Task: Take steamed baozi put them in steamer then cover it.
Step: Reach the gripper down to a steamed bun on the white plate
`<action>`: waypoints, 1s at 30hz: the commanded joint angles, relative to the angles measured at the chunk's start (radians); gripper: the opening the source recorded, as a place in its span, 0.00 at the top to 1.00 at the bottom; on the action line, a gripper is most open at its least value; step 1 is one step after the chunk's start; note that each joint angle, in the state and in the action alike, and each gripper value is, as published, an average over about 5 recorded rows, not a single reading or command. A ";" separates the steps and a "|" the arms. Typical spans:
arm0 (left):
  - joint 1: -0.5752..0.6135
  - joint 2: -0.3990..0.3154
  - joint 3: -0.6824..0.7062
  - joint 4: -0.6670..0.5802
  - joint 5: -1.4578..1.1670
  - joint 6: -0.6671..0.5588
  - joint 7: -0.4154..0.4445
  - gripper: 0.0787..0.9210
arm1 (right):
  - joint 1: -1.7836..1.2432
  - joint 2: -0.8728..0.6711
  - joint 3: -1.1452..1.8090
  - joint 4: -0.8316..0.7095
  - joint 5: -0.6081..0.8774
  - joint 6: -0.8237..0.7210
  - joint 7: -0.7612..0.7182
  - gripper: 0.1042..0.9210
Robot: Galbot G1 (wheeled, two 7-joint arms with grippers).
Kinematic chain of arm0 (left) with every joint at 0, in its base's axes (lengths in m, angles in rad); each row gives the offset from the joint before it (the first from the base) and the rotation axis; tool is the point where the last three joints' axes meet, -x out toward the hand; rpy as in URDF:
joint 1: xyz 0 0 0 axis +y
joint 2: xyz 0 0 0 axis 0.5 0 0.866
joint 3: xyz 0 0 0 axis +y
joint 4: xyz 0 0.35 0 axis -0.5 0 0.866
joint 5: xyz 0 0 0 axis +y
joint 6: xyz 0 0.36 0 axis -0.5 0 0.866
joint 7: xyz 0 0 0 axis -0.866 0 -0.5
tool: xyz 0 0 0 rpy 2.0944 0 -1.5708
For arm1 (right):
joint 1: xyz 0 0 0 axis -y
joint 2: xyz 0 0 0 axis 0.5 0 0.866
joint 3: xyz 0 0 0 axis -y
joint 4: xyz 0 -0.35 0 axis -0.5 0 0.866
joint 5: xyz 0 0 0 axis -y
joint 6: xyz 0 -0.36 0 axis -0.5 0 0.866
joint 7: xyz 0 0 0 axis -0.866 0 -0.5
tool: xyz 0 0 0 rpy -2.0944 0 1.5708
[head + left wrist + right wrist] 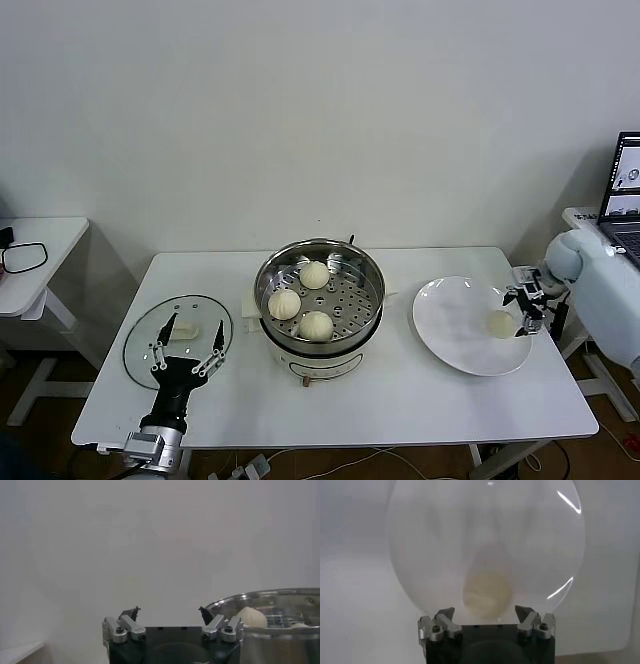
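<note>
Three cream-white baozi [315,274] [284,303] [316,325] lie on the perforated tray inside the shiny steamer [275,270] at mid table. A fourth baozi [500,323] sits on the white plate [450,310] at the right; in the right wrist view this baozi [487,593] lies just ahead of my open right gripper [485,612]. In the head view the right gripper [522,308] hovers at the plate's right rim beside that baozi. The glass cover [140,340] with its white handle [184,331] lies flat at the left. My left gripper [186,356] is open above the cover's near edge.
The steamer's rim [265,600] shows beside my left gripper [168,612] in the left wrist view. A small white side table [40,250] with a black object stands at far left. A laptop [625,190] stands at far right. The table's front edge runs near my left arm.
</note>
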 commanded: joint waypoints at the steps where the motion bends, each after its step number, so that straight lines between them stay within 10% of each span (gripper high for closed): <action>1: -0.002 0.001 0.000 0.006 0.003 -0.002 0.001 0.12 | -0.027 0.055 0.053 -0.065 -0.045 0.013 0.059 0.12; 30: -0.007 0.003 0.005 0.006 0.003 0.002 -0.003 0.12 | -0.032 0.024 0.037 -0.011 -0.022 -0.006 0.026 0.27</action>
